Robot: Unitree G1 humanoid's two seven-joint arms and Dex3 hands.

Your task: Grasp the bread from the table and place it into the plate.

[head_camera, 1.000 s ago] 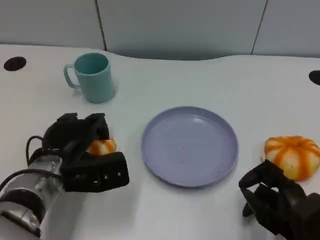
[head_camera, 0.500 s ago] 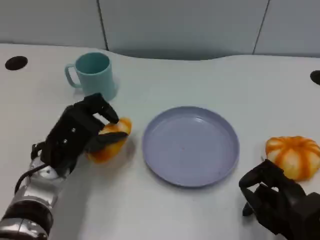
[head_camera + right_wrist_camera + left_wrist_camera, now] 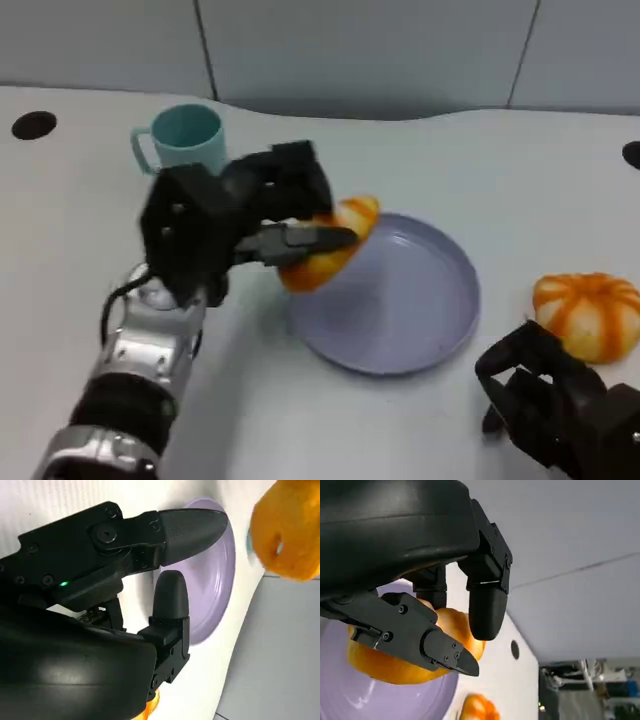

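Fingers closed — around bread

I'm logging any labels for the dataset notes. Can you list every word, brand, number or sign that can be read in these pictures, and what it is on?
None: no readable text, brand, number or sign stands anywhere.
The teal mug, the purple plate, the bread in the left hand and the second bread near the right hand are plain.
The clutter in a corner of the left wrist view is too small and blurred to read.
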